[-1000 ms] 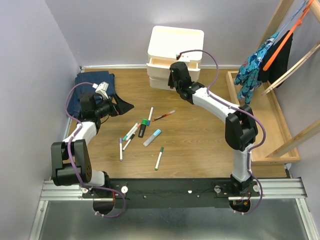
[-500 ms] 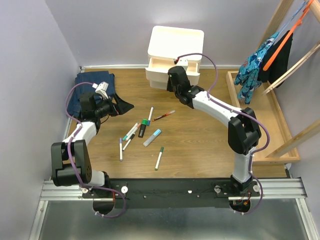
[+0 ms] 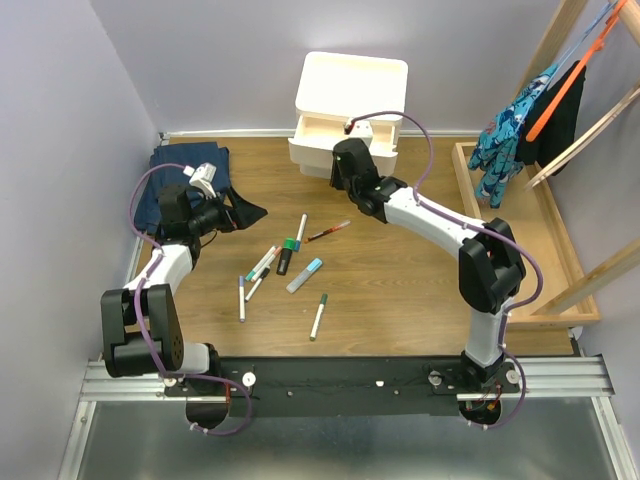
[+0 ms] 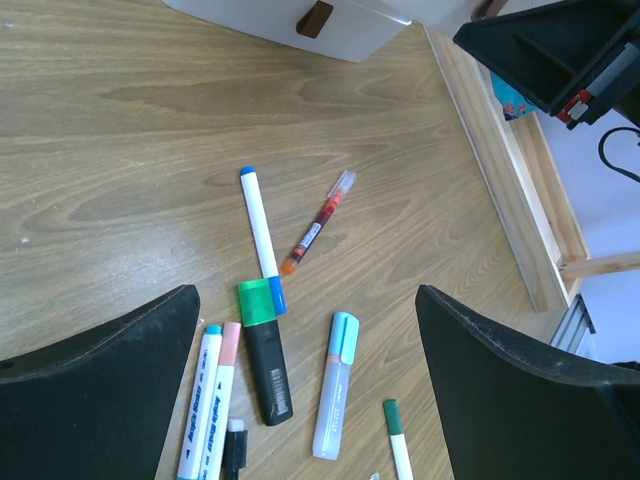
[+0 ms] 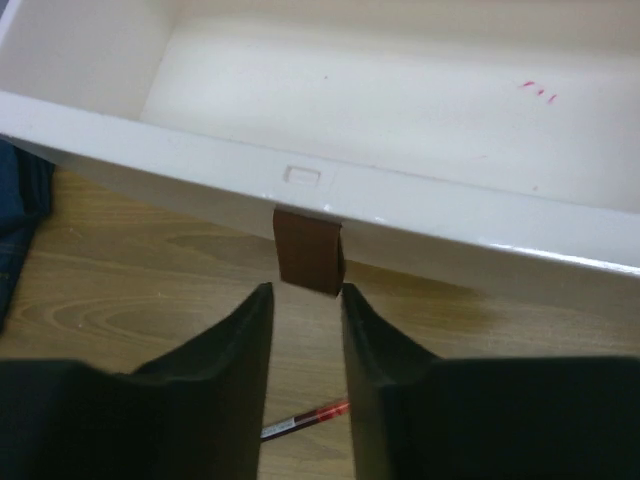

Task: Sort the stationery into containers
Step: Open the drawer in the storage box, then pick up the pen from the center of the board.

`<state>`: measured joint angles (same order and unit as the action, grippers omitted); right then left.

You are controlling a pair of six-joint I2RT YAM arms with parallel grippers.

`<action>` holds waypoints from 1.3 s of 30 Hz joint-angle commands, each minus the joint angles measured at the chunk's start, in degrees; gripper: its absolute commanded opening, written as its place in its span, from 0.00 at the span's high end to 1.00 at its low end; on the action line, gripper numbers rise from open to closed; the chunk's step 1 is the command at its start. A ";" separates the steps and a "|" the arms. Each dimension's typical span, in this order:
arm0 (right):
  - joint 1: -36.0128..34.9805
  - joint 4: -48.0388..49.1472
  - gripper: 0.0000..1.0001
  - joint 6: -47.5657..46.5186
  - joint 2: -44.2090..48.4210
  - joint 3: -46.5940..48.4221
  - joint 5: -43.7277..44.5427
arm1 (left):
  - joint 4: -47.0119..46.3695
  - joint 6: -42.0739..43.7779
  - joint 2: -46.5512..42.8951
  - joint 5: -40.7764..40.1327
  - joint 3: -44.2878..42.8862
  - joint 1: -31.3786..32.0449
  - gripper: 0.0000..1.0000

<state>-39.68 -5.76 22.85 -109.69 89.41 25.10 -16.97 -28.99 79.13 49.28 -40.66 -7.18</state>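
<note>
Cream-white drawer [image 5: 180, 165], top of frame, stands open, seemingly empty; pens [image 3: 285, 262] lie unsorted mid-floor. Right gripper [image 5: 305, 295] jaws are opening just short of the brown handle [image 5: 309, 248]; left gripper [image 4: 305, 300] is spread wide, empty.

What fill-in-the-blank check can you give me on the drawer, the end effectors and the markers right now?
1. The visible inside of the open drawer is ____.
2. The handle just beyond the tips of the right end effector is ____ in colour.
3. The black marker lying on the table has a ____ cap.
4. The left end effector has its jaws wide ____.
Missing words: empty; brown; green; open.
</note>
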 commanded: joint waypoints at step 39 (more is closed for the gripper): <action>5.91 -7.33 0.38 -26.46 46.05 -36.32 -18.07 | 58.55 42.62 14.37 -30.72 -27.09 37.49 0.21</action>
<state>-38.48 -15.05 -4.12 -65.98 53.65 6.52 44.86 17.80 89.54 26.26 -67.13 26.83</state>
